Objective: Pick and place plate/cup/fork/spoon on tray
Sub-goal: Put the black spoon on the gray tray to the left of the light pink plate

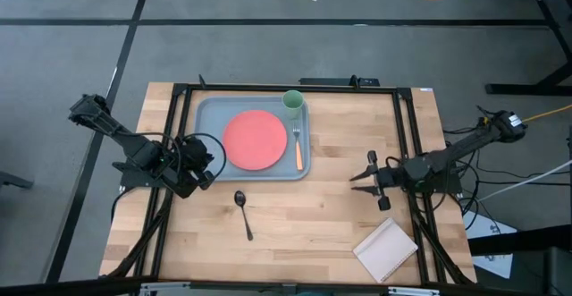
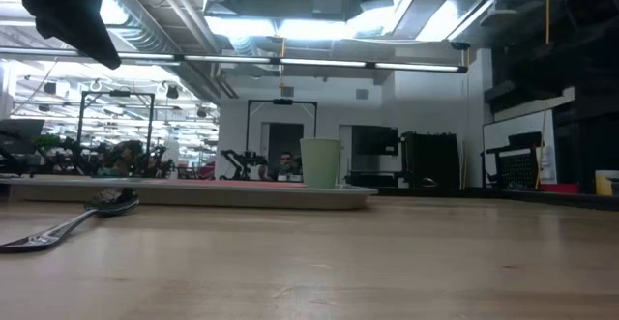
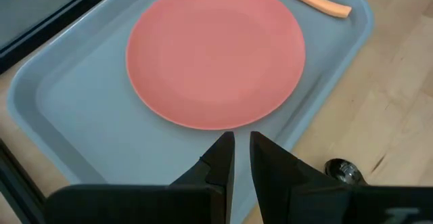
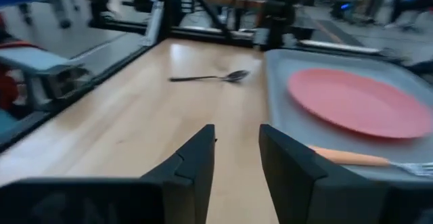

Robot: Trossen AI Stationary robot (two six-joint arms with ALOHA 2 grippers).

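Both grippers hover empty: from above, my left gripper (image 1: 207, 164), fingers nearly pressed together, sits beside the tray (image 1: 207, 117) holding plate (image 1: 255, 139), cup (image 1: 292, 102), fork (image 1: 297, 147); right gripper (image 1: 361, 171) spread. Low down, spoon (image 2: 73, 218) lies on the table (image 2: 387, 262).

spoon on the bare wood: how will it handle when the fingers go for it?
The spoon lies flat on the table, so it probably offers little to pinch. Its thin handle looks rigid and light, and likely slides or pivots if nudged. Its shiny bowl may be slippery.
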